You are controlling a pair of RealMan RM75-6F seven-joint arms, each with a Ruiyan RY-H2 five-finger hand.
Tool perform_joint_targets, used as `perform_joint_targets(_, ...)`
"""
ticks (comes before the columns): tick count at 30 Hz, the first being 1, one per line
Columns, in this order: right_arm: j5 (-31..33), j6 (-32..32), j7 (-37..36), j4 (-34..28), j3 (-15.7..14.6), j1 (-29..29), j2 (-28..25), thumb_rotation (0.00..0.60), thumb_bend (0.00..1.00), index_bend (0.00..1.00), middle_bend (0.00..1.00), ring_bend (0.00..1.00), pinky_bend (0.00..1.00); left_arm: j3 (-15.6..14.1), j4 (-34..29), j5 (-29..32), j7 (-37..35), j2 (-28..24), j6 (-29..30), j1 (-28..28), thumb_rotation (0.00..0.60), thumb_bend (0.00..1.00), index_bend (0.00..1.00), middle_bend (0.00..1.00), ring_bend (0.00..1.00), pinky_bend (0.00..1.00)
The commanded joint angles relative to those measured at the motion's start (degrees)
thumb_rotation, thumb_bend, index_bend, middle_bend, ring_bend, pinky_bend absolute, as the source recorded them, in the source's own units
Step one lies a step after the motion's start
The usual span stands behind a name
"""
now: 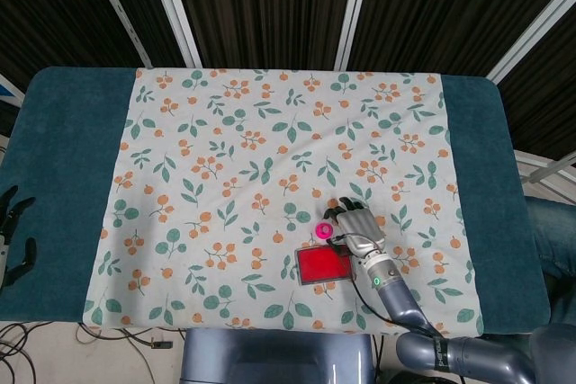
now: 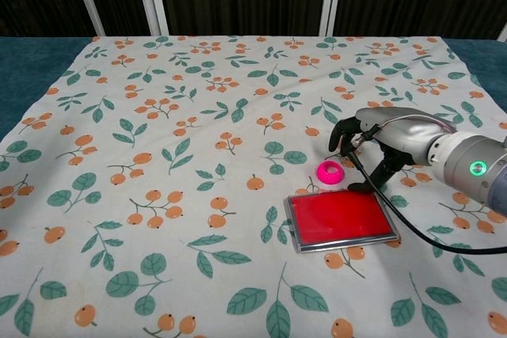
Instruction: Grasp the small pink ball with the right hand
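Observation:
The small pink ball lies on the flowered cloth, just beyond the far edge of a red rectangular pad. My right hand hovers just right of the ball, fingers spread and curved toward it, holding nothing. A small gap shows between its fingertips and the ball. My left hand hangs off the table's left edge, dark fingers apart and empty; the chest view does not show it.
A white cloth printed with orange berries and green leaves covers the teal table. The red pad has a thin metallic rim. A black cable runs along my right wrist. Dark slatted panels stand behind the table.

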State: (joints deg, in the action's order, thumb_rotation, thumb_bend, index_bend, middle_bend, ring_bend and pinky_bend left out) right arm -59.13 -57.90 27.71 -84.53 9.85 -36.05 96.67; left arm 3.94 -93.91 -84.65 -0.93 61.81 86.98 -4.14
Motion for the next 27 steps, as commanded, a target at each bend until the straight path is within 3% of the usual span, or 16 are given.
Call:
perform_joint_targets(1,-0.6,-0.6,-0.3,0.9,-0.1,-0.2,1.0,0.600,0.27,0.36,0.38,0.15,0.22,0.0,0.1,-0.1,0.0,0.0,0.1,0.0,0.600,0.55,0.15,0.00,0.06,0.04)
perform_joint_targets(13,0.9,0.4,0.5,5.0,1.0,-2.3,5.0,0.600,0.28,0.38,0.40,0.15,0.23,0.1,0.0,0.1,-0.1,0.0,0.0,-0.1,0.600,0.55,0.15,0.00,0.06,0.04)
perform_joint_targets(27,2.7,1.4,0.3,4.6,1.5,-3.0,5.1,0.600,0.30,0.48,0.51,0.22,0.23,0.2,-0.4,0.2,0.1,-0.2,0.0,-0.1,0.600,0.55,0.15,0.00,0.06,0.04)
